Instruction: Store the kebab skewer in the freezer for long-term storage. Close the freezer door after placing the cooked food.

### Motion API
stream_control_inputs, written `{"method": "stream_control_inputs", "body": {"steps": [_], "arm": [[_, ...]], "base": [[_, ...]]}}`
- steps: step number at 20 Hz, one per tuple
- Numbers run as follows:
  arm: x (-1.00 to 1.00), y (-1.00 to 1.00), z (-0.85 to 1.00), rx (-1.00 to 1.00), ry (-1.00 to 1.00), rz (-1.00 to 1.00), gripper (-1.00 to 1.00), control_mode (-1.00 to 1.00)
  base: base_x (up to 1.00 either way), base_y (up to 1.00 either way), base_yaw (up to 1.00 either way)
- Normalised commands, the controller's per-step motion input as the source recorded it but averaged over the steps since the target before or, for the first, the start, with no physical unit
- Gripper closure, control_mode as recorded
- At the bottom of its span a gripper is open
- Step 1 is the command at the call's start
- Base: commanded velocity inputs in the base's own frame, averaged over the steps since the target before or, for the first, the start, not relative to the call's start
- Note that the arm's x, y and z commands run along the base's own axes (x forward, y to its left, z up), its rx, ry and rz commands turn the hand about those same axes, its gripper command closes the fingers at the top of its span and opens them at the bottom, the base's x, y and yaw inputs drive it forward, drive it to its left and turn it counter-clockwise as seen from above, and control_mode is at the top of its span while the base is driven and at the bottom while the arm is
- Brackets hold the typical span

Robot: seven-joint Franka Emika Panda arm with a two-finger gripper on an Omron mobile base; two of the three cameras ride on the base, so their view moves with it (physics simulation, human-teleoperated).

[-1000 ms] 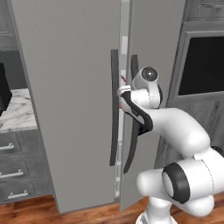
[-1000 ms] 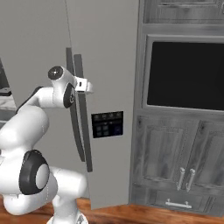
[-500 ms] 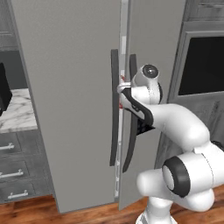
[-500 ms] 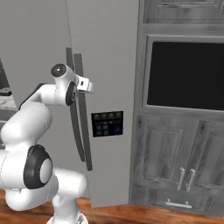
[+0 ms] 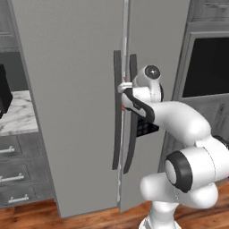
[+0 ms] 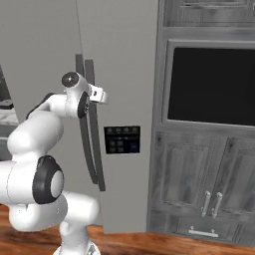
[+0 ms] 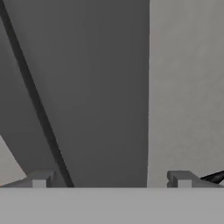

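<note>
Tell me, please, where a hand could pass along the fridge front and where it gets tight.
Bare grey panel lies left of the handles on the wider door, and on the freezer door above its black control panel. It is crowded at the seam, where the two dark handles run side by side and the open gripper sits against them.

The arm is pushing further in toward the fridge, its hand closing on the two dark handles and climbing a touch, the wrist now drawing level with them.
</note>
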Motion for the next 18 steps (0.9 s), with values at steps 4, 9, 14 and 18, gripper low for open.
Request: {"method": "stream_control_inputs", "body": {"steps": [4,9,14,18], "arm": [[0.25,0.0,0.01,-0.01,-0.01,0.0,-1.0,-1.0],[0.26,0.0,0.09,-0.01,0.0,0.0,-1.0,-1.0],[0.35,0.0,0.03,0.0,-0.02,0.0,-1.0,-1.0],[0.44,0.0,0.0,0.0,-0.12,0.0,-1.0,-1.0]], "base": [[0.0,0.0,0.0],[0.0,0.0,0.0],[0.0,0.0,0.0],[0.0,0.0,0.0]]}}
